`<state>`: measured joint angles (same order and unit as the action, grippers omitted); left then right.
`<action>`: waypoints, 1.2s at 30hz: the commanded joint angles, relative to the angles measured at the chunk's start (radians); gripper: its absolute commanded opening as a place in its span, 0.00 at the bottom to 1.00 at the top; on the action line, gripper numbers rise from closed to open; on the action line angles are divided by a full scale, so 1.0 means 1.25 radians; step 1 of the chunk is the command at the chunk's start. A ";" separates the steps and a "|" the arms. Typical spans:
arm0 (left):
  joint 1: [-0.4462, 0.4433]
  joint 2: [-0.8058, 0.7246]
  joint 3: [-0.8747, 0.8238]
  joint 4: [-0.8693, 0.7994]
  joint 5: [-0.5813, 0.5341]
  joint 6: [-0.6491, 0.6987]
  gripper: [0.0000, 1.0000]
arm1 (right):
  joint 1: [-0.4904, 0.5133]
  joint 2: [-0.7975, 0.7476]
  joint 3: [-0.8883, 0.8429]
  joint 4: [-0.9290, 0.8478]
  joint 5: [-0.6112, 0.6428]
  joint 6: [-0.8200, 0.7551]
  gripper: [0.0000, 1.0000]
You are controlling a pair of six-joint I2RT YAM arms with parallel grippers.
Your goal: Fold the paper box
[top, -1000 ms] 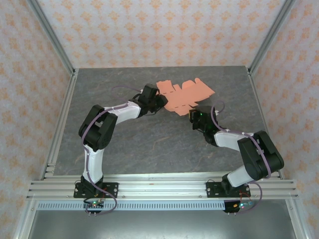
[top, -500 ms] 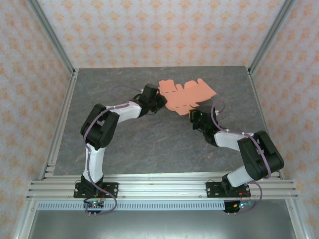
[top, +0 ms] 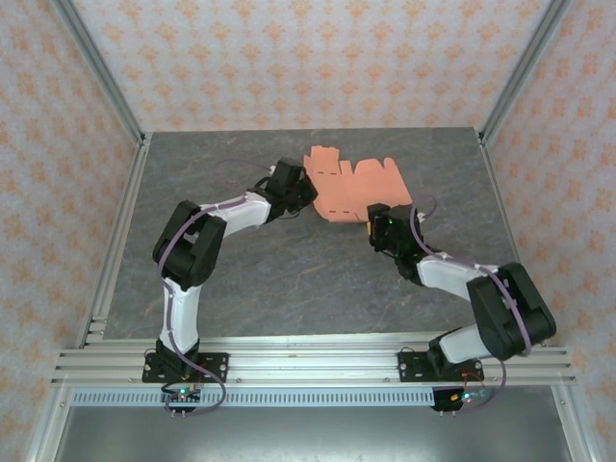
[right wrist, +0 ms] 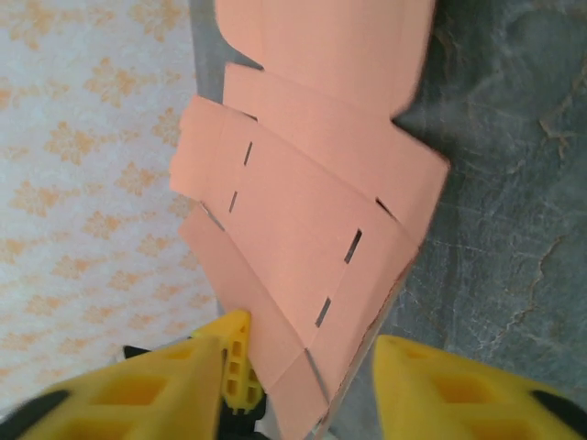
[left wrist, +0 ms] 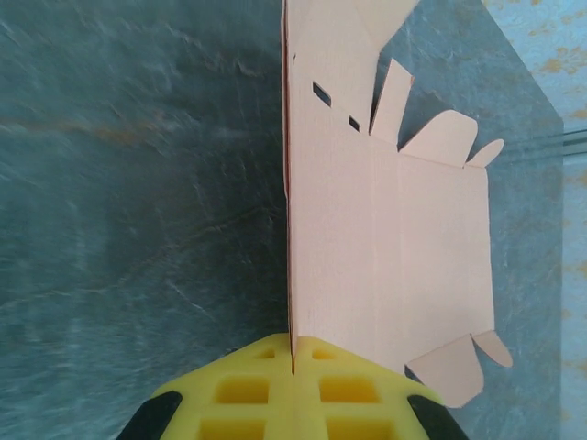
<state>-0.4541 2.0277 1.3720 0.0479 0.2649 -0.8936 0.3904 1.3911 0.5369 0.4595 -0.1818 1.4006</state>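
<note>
The paper box (top: 356, 186) is a flat salmon-orange die-cut sheet with flaps and slots, lying at the back middle of the grey table. My left gripper (top: 306, 195) is at its left edge. In the left wrist view the yellow fingers (left wrist: 238, 390) are shut on the thin edge of the paper box (left wrist: 394, 238), which stands edge-on between them. My right gripper (top: 377, 226) is at the sheet's near right corner. In the right wrist view the right gripper (right wrist: 310, 337) is open, with a corner of the paper box (right wrist: 312, 202) loose between its yellow fingers (right wrist: 459, 385).
The grey stone-patterned table (top: 289, 279) stretches in front of the sheet, between the two arms. Aluminium frame posts (top: 96, 67) and patterned walls (top: 308, 58) close in the back and sides. The sheet lies near the back wall.
My left gripper has closed onto the sheet's left edge. My right gripper has opened and let go of the near right corner. The sheet has shifted slightly and sits flatter.
</note>
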 commanded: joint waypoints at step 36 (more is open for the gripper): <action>-0.001 -0.450 0.443 -0.887 0.030 1.392 0.00 | 0.001 -0.003 0.920 -0.910 -0.423 -1.680 0.72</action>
<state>-0.4438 1.5013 1.8801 -0.9821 0.3393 0.7021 0.3904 1.3811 1.6360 -0.5694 -0.5976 -0.5293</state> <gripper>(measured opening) 0.043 0.721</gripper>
